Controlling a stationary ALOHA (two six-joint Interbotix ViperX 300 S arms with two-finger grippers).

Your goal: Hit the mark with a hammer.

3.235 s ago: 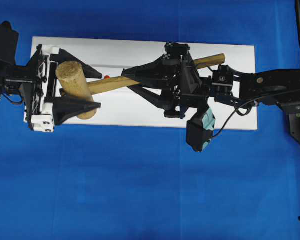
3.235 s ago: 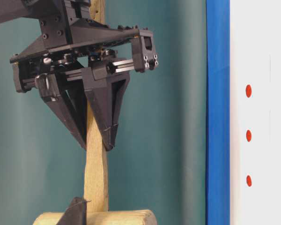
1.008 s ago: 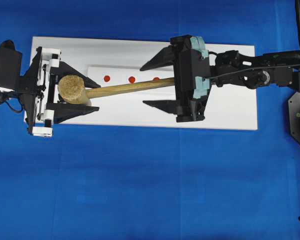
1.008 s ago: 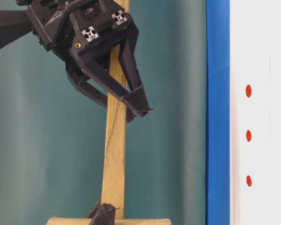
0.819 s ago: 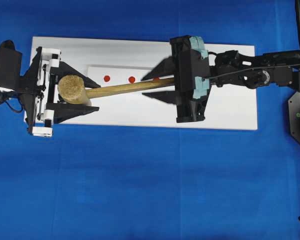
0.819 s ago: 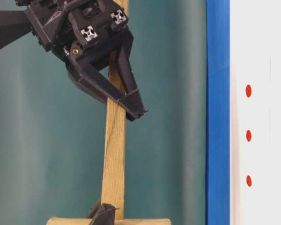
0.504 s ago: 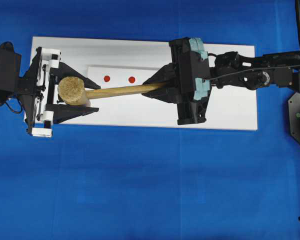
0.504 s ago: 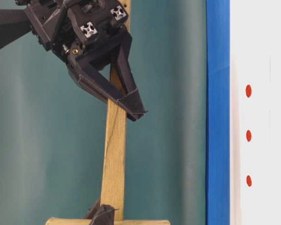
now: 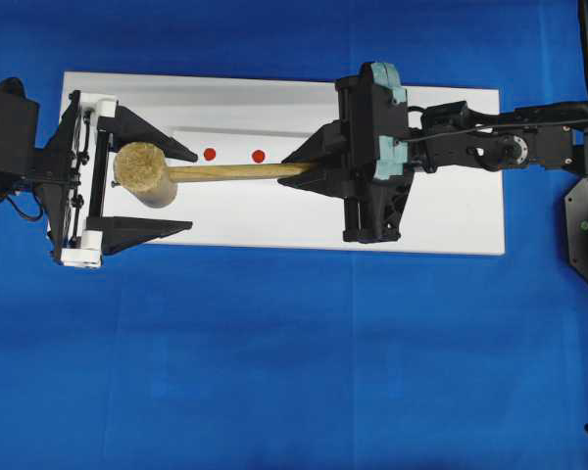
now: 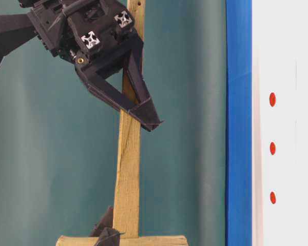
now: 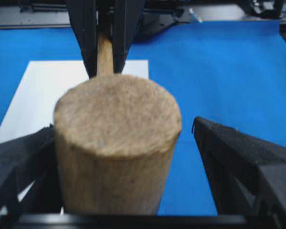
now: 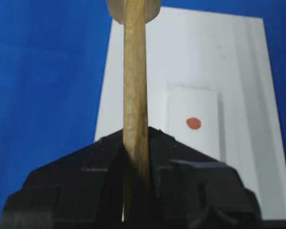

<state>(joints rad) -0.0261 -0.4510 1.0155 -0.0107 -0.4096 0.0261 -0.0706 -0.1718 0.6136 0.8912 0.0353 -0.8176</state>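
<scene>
hammer point(image 9: 216, 173) clamped by right gripper point(image 9: 309, 168)

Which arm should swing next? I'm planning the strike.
Right. The right claw is shut on the light wooden mallet's handle, while the left claw stands open around its head, gripping nothing.

A robotics lab test bench: a bright blue cloth point(image 9: 274, 362) covers the whole table, a plain white board point(image 9: 451, 220) lies at twelve o'clock, a teal backdrop point(image 10: 41, 169) hangs behind, and black arm mounts sit at three and nine o'clock.
</scene>
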